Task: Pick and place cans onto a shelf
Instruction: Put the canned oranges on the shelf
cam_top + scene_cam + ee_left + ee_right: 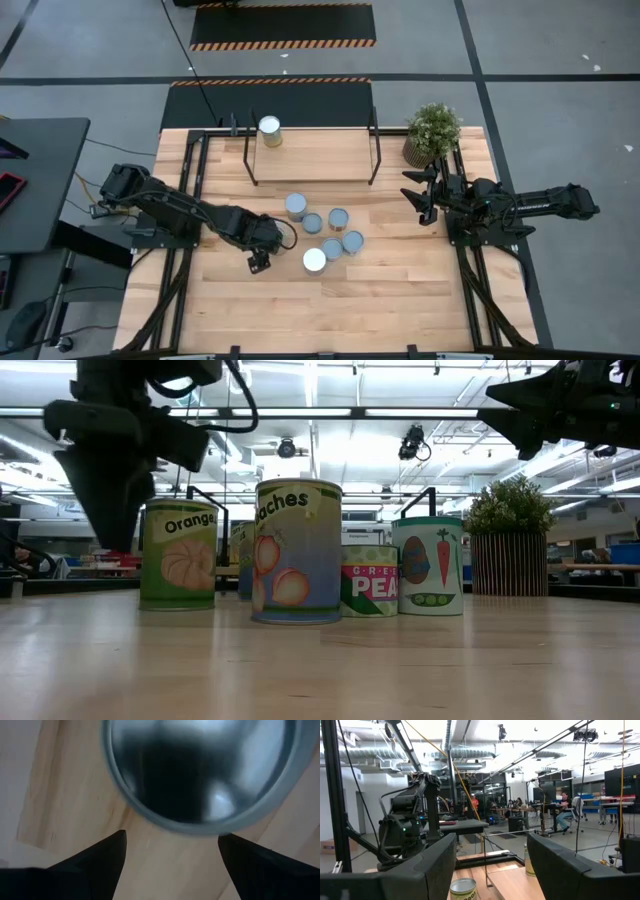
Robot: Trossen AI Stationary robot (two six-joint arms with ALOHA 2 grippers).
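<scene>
1. The left gripper (259, 262) hangs over the tabletop (400, 300) with its fingers (95, 862) spread wide and nothing between them, just beside the near can (314, 260), whose silvery top (200, 770) fills the left wrist view.
2. Six more cans (296, 206) cluster mid-table; up close I read a peaches can (297, 550), an orange can (178, 555) and a peas can (369, 580).
3. One can (269, 130) already stands on the shelf (315, 158), at its left end.
4. The right gripper (422, 195) waits raised near the potted plant (432, 130), partly open and holding nothing.
</scene>
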